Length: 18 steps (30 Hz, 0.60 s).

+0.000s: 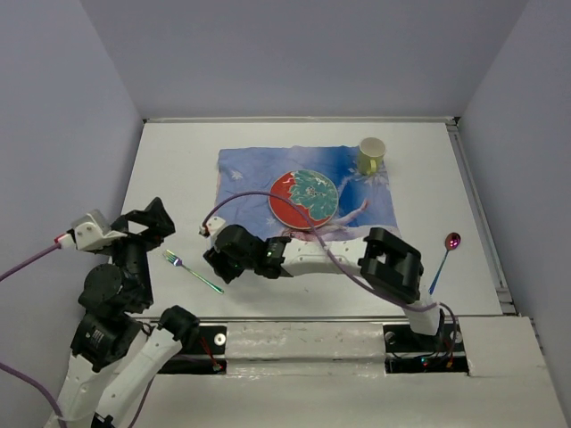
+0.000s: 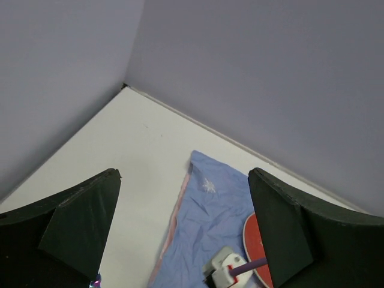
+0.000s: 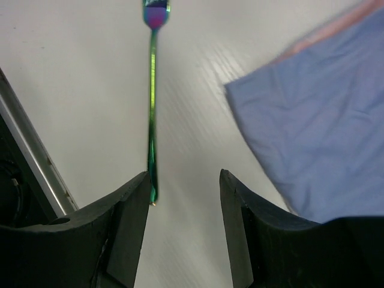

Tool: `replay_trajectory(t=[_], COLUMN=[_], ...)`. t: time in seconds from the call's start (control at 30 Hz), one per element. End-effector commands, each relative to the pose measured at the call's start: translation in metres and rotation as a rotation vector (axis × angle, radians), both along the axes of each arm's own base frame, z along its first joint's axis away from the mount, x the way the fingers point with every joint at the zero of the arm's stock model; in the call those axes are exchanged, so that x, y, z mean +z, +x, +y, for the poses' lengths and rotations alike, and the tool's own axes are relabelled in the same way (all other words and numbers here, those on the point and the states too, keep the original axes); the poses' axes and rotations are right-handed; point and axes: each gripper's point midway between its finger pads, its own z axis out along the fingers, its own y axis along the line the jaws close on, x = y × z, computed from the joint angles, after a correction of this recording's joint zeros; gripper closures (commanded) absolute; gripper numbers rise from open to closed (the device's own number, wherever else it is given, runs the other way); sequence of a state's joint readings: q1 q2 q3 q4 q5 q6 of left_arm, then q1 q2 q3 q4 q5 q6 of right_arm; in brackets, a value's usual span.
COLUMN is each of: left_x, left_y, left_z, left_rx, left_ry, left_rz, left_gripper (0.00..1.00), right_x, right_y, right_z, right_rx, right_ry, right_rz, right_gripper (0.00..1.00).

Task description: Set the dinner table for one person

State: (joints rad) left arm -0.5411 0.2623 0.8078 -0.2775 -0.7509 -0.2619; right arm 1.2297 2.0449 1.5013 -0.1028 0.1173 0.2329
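Dinner table [image 1: 178, 169], matte off-white, bears slim iridescent fork [image 1: 194, 273].

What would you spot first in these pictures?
The bright red and teal plate sits on the blue mat, with a yellow cup at the mat's far right corner. The right gripper hangs open over the handle end of a shiny rainbow fork, which lies on the white table left of the mat.

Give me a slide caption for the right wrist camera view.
Right gripper open over the dinner table, iridescent fork handle tip beside one finger, blue mat corner nearby.
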Motion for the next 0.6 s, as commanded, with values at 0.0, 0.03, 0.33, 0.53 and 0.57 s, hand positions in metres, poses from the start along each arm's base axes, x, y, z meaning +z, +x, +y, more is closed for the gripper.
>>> replay_trajectory(t=[0.0,0.03,0.33,0.53,0.57], left_x=[0.028,0.031,0.042,0.038,0.038], left_y=[-0.022,-0.027,-0.027,-0.015,-0.013], left_z=[0.037,0.041,0.042,0.035,0.034], left_rx=[0.162,0.168,0.174,0.176,0.174], left_ry=[-0.046,-0.055,-0.036,-0.018,-0.015], left_rz=[-0.068,-0.088,-0.087,-0.058,-0.055], left_gripper=[0.01,0.01,0.01,0.01,0.01], right_x=[0.02,0.024,-0.017,-0.036,-0.039], right_y=[-0.009,-0.013,-0.016,-0.021,-0.018], right_z=[0.051,0.06,0.085,0.104,0.104], right_rx=[0.057,0.068,0.129,0.166,0.159], right_ry=[0.093,0.107,0.067,0.04,0.029], right_rz=[-0.069,-0.074,-0.074,-0.1,-0.111], right_gripper=[0.45,0.45,0.48,0.48,0.48])
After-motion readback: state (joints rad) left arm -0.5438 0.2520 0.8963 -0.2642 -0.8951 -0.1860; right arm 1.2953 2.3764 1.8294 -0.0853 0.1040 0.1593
